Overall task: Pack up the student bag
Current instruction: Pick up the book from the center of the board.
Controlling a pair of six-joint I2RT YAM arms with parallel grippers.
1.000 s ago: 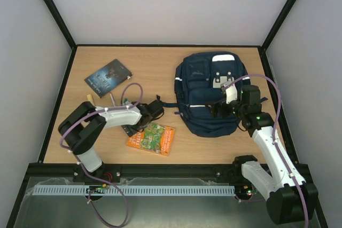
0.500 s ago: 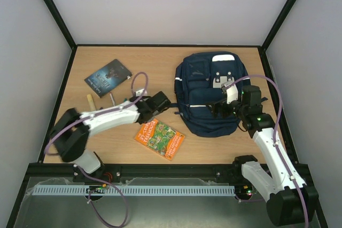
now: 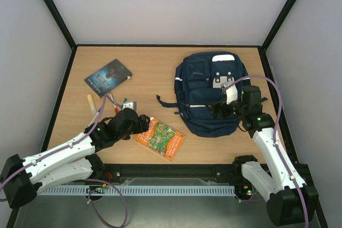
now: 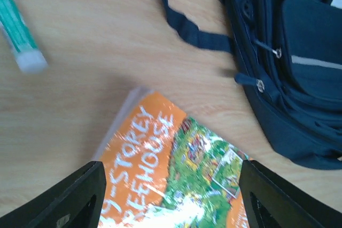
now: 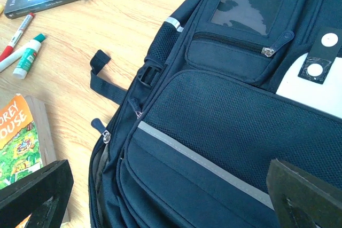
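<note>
Bag (image 3: pixel 211 97) lies flat on the right rear of the table (image 3: pixel 155 68), front pockets up, with one strap (image 3: pixel 166 103) trailing left. Right gripper (image 3: pixel 216 109) hovers over its lower front, jaws spread wide and empty. Left gripper (image 3: pixel 141 125) hangs above the orange book (image 3: pixel 161 138), jaws likewise wide apart, gripping nothing.

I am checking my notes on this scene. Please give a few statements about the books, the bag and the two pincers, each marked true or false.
1. The orange book lies on the table, outside the student bag. True.
2. The left pincer is shut on the orange book. False: it is open, its fingers spread above the book.
3. In the top view, the dark book lies left of the bag. True.
4. The right pincer holds the glue stick. False: it is open over the bag, and the glue stick lies on the table.
</note>
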